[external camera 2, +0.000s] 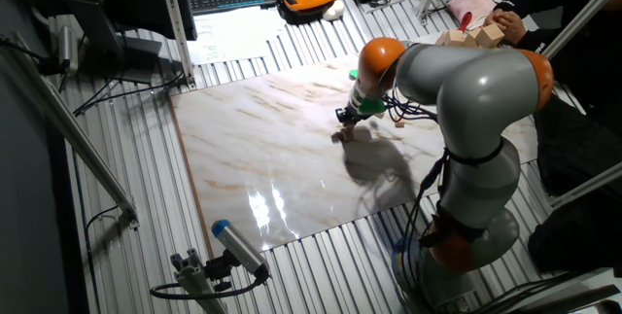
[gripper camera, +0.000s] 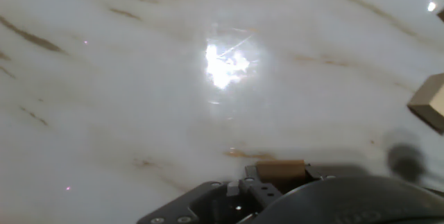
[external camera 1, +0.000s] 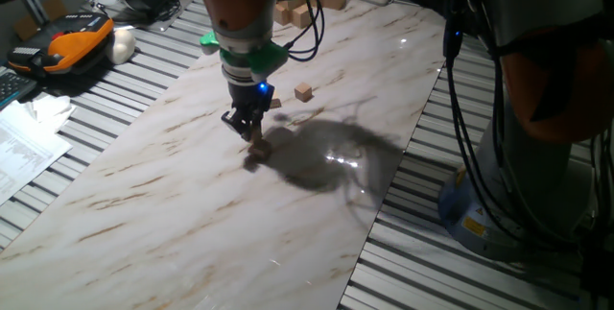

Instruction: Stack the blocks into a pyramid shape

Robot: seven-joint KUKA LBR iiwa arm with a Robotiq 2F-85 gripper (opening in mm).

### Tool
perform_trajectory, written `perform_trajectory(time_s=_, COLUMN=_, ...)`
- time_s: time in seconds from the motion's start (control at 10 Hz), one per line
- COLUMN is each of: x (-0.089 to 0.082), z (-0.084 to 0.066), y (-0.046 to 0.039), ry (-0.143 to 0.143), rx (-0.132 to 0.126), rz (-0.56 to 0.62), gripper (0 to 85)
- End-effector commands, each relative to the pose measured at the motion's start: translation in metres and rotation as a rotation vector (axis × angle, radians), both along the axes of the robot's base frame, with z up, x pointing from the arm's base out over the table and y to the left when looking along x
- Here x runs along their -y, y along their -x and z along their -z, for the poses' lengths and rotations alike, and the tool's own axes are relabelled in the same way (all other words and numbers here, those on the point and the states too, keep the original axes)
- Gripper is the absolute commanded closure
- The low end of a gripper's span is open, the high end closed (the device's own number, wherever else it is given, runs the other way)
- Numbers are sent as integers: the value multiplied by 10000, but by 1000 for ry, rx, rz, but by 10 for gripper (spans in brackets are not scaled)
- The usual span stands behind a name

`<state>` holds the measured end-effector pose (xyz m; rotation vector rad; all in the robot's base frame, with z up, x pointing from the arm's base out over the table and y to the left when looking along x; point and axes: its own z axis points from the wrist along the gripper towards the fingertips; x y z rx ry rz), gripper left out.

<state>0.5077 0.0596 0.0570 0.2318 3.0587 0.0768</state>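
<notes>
You have the black two-finger gripper (external camera 1: 251,130) hanging low over the white marble-patterned tabletop (external camera 1: 173,195), its fingers closed around a small light-tan wooden cube (external camera 1: 256,143) just above the surface. To its right and slightly farther off, another small tan wooden cube (external camera 1: 304,92) sits alone on the marble, with a third one (external camera 1: 276,104) just right of the gripper. At the far edge lies a pile of larger pale wooden blocks (external camera 1: 305,8).

Gripper (external camera 1: 252,130): fingertips dark and small, but the tan block between them can be made out in both fixed views. Hand view: blurred throughout; one tan block (gripper camera: 282,170) half hidden behind the gripper body at the near edge; another block (gripper camera: 429,101) cut off by the right edge. Pile of larger blocks (external camera 1: 309,5): partly hidden behind the arm.
</notes>
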Motion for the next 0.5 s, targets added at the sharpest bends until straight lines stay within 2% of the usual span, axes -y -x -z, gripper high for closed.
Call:
perform_trajectory(time_s=0.0, x=-10, z=22, y=-10, ry=5, rx=2, rz=-8, gripper=850)
perform_trajectory(time_s=0.3, x=-15, z=84, y=-48, ry=2, rx=12, rz=-17, gripper=850)
perform_trajectory(time_s=0.4, x=-19, z=70, y=-48, ry=-4, rx=7, rz=-16, gripper=850)
